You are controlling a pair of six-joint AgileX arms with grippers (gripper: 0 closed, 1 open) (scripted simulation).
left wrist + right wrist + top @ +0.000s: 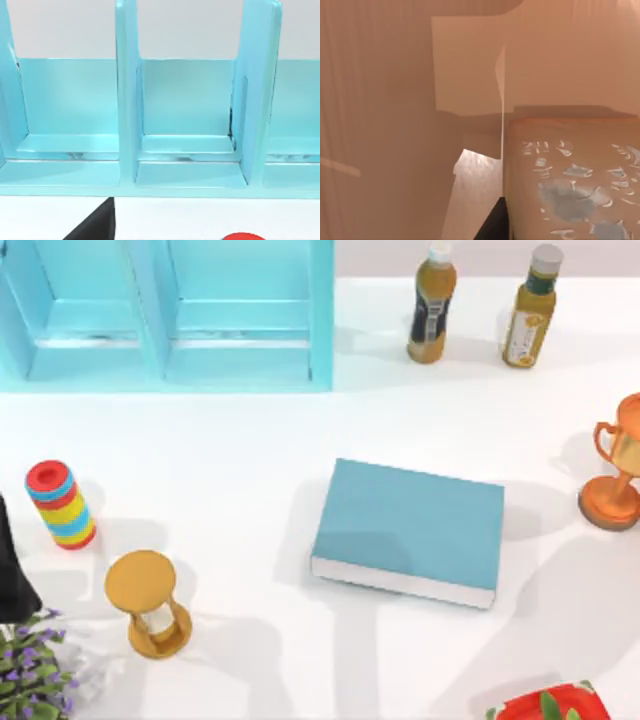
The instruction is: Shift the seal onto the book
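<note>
The book (410, 525) lies flat at the table's middle, teal-blue cover up and white page edges toward the front. Nothing rests on it. In the right wrist view the seal (570, 170) sits very close: tan-brown flat faces, one bearing flaky grey-blue marks. A dark fingertip (492, 227) of my right gripper shows right beside that block; whether it grips the block I cannot tell. My left arm (10, 575) is parked at the table's left edge, and one dark finger (95, 227) shows in the left wrist view.
A turquoise shelf unit (170, 315) stands at the back left and two bottles (432, 302) at the back right. An orange trophy (620, 475) is at the right edge. A golden hourglass (148, 602), a striped ring stack (60, 503), a plant (30, 670) and a red item (550, 705) sit near the front.
</note>
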